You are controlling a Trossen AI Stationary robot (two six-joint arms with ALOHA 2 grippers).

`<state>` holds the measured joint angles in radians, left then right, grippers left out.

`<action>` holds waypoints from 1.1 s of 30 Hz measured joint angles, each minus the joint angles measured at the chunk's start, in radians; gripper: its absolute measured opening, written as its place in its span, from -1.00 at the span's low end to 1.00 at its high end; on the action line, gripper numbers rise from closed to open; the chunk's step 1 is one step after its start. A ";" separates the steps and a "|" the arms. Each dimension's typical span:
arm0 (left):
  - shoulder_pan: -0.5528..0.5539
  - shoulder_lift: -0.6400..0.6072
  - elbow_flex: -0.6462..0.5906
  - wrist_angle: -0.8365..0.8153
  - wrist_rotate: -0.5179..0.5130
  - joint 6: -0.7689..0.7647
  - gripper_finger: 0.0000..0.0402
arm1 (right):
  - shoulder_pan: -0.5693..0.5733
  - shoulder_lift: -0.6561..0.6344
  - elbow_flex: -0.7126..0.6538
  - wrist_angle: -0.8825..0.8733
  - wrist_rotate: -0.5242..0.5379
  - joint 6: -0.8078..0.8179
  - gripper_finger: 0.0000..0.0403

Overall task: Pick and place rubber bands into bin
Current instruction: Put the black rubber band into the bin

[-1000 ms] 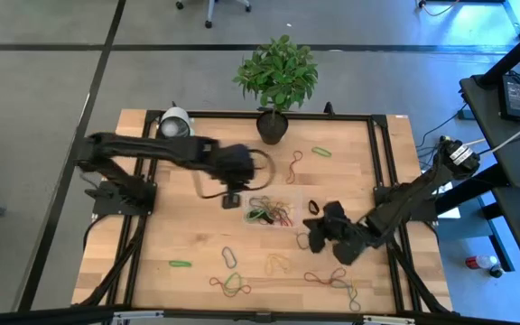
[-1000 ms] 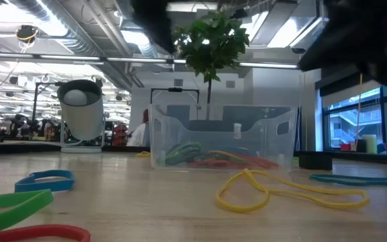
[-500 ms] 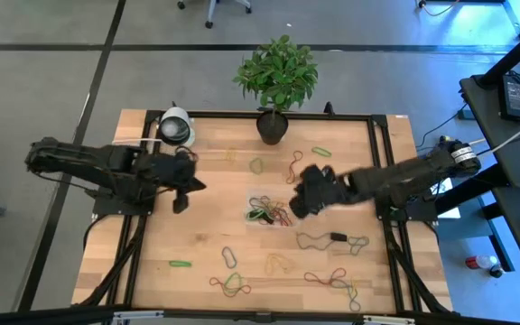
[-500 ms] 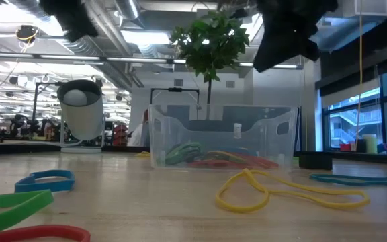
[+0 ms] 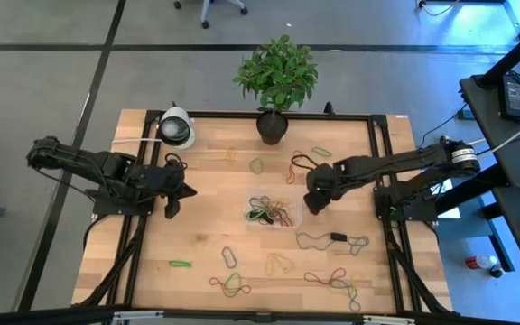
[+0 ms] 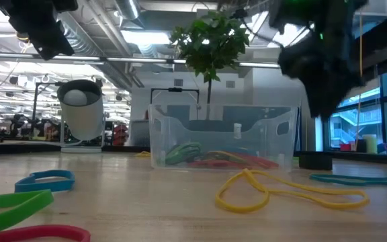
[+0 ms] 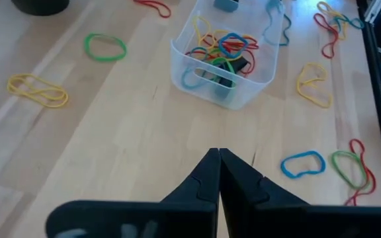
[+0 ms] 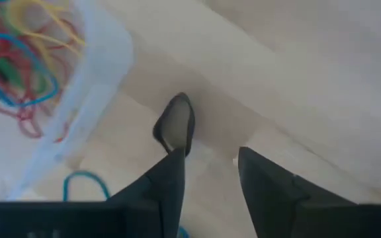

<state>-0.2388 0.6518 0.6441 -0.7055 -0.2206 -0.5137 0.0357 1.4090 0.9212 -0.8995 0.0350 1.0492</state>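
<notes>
i am partway through the job, by my reckoning. the bin is sitting near the middle of the counter, and it is already holding a tangled heap of bands in red, green, blue and yellow.

plenty of rubber bands are lying loose outside it, though: a green loop and a dark red one near the plant pot, a bright green one beyond that, a long dark one on my right side, a small green one, and a cluster of yellow, red and green loops along the near edge. so i am judging that more is left than done.

my right claw is hovering just beside the bin's right wall, fingers parted, with a small dark band lying on the counter below them.

my left claw is clenched tight on nothing, waiting well to the left of the bin.
</notes>
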 joint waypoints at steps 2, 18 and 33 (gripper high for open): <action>-0.008 0.000 0.000 0.000 -0.017 0.001 -0.99 | 0.005 0.000 -0.068 0.101 -0.015 0.036 -0.31; -0.011 0.000 0.000 0.054 -0.051 0.030 -0.99 | 0.056 0.074 -0.279 0.384 -0.022 0.183 -0.81; -0.010 0.001 0.000 0.060 -0.067 0.072 -0.99 | 0.222 0.027 0.192 -0.083 0.262 0.224 -0.99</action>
<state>-0.2489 0.6524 0.6438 -0.6456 -0.2874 -0.4416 0.2580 1.4361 1.1133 -0.9827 0.2975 1.2735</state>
